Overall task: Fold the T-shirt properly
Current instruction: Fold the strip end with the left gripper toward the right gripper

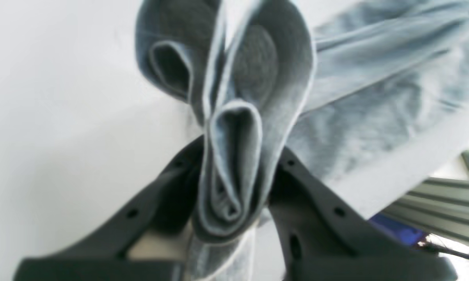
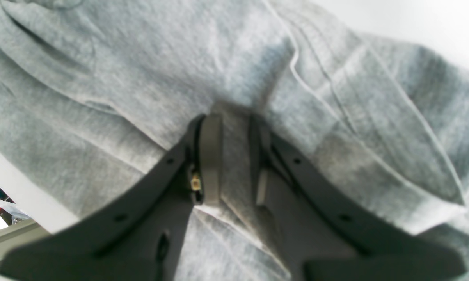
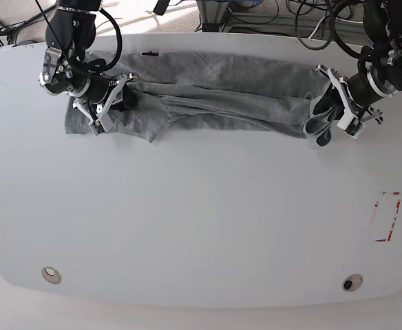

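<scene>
- Base view, nearest edge of the white table [image 3: 201, 227]: two small round fittings [image 3: 50, 275] sat close to the front rim, and a red rectangular marking [image 3: 387, 216] lay toward the view's right.
- Farther back, the grey T-shirt [image 3: 215, 96] lay stretched in a long, wrinkled band across the far half of the table.
- At the band's right end in that view, the left gripper [image 1: 234, 171] had its jaws clamped on a thick bunch of rolled, layered fabric, as the left wrist camera showed.
- At the opposite end, the right gripper [image 2: 234, 156] pinched a narrow ridge of cloth between nearly closed jaws.
- Beyond the table, cables [image 3: 311, 20] trailed across the floor.
</scene>
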Controlling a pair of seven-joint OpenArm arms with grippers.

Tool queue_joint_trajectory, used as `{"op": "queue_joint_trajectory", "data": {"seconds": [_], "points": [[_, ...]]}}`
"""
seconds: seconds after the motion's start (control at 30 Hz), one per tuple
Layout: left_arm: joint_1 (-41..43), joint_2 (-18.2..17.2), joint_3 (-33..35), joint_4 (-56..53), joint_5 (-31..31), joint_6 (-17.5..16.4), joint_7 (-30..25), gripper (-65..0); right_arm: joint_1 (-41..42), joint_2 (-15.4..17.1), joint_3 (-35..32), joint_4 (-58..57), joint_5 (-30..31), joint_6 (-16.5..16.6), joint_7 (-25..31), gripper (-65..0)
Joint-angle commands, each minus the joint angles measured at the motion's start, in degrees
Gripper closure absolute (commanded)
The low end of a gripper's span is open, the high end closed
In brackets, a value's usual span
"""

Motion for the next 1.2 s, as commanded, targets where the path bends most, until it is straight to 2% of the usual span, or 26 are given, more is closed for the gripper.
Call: {"op": "queue_joint_trajectory", "data": {"seconds": [0.0, 0.1, 0.23, 0.43, 0.6, 0.77, 0.8, 0.93, 1.0, 1.07, 1.17], "points": [[-1.5, -0.6, 4.1, 0.9, -0.4, -0.1, -1.1, 0.0, 0.2, 0.5, 0.2, 0.6, -0.8, -0.1, -0.4, -12.2], [-4.0, -0.1, 12.3, 0.9, -0.2, -0.1, -1.1, 0.0, 0.2, 0.5, 0.2, 0.6, -0.8, -0.1, -0.4, -12.2], [-6.9, 5.0, 16.9, -0.5, 1.7, -0.1, -1.0, 0.0, 0.2, 0.5, 0.2, 0.6, -0.8, -0.1, -0.4, -12.2], [-9.2, 9.4, 23.9, -1.1, 8.6, -0.1, -1.0, 0.0, 0.2, 0.5, 0.2, 0.8, -0.8, -0.1, -0.4, -12.2], [-9.3, 10.3, 28.5, -1.1, 12.1, -0.1, -1.0, 0.0, 0.4, 0.4, 0.2, 0.8, -0.8, -0.1, -0.4, -12.2], [-9.3, 10.4, 28.9, -1.1, 12.1, -0.1, -1.0, -0.3, 1.0, 0.4, 0.1, 0.9, -0.8, -0.1, -0.4, -12.2], [-9.3, 10.7, 28.9, -1.1, 12.1, -0.1, -1.0, -2.2, 1.0, 0.4, 0.1, 0.9, -0.8, -0.1, -0.4, -12.2], [-10.4, 11.1, 29.0, -1.0, 11.9, -0.1, -1.0, -21.8, 1.1, 0.4, 0.0, 0.9, -0.8, -0.1, -0.4, -12.2], [-11.4, 13.4, 29.1, -1.0, 11.8, -0.1, -1.0, -32.4, 1.1, 0.4, 0.0, 0.9, -0.8, -0.1, -0.4, -12.2], [-12.2, 15.7, 29.3, -0.7, 11.7, -0.1, -0.4, -38.5, 1.1, 0.4, -0.1, 0.9, -0.8, -0.1, -0.4, -12.2], [-15.0, 19.8, 31.5, -0.5, 11.7, -0.1, 4.6, -43.1, 1.1, 0.4, -0.1, 0.9, -0.8, -0.1, -0.4, -12.2]]}}
